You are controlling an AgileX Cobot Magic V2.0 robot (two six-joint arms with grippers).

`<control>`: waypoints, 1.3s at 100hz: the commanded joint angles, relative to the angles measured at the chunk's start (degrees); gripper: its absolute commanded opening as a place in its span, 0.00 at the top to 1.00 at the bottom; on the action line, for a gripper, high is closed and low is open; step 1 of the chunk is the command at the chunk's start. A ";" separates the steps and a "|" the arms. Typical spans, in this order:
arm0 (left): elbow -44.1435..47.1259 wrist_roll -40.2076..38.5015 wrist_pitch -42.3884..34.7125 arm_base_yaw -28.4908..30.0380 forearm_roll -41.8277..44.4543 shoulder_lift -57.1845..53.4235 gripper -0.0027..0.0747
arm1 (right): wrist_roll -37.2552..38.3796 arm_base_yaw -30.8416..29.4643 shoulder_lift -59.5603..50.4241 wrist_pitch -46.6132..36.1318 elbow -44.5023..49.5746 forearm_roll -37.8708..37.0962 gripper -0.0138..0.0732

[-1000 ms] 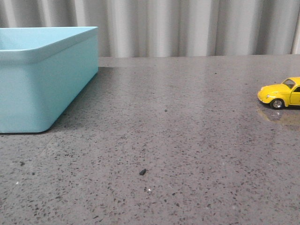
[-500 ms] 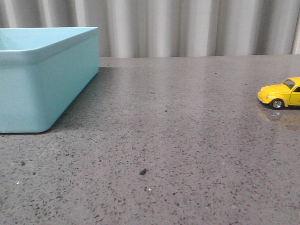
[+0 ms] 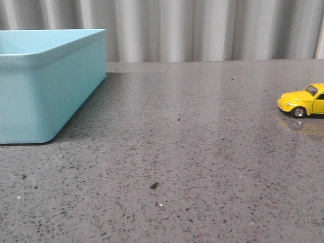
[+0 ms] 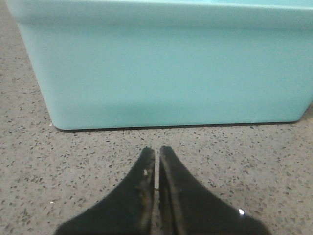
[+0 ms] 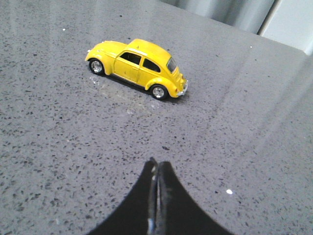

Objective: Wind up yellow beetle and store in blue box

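The yellow beetle (image 3: 302,101) stands on its wheels at the right edge of the front view, partly cut off by the frame. In the right wrist view the yellow beetle (image 5: 137,67) sits whole on the stone top, well ahead of my right gripper (image 5: 157,164), which is shut on nothing. The blue box (image 3: 48,81) fills the left of the front view. Its plain side wall, the blue box (image 4: 166,58), stands just beyond my left gripper (image 4: 157,151), which is shut and empty, hovering over the table. Neither arm shows in the front view.
The table (image 3: 192,152) is grey speckled stone. A small dark speck (image 3: 154,186) lies near its front middle. A grey corrugated curtain (image 3: 202,28) closes off the back.
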 commanded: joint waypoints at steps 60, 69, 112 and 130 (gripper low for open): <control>1.54 -0.66 -2.14 0.03 -0.76 -1.70 0.99 | 0.10 -0.20 -0.79 -2.56 1.32 -0.92 0.91; 1.54 -0.66 -2.14 0.03 -0.76 -1.70 0.99 | 0.10 -0.20 -0.79 -2.56 1.32 -0.92 0.91; 1.54 -0.66 -2.59 0.03 -0.76 -1.70 0.99 | -0.02 -0.20 -0.79 -11.45 1.23 -2.42 0.91; 1.54 -0.66 -6.87 0.03 -20.50 -1.70 0.99 | -0.02 -0.20 -0.79 -15.12 1.23 -2.42 0.91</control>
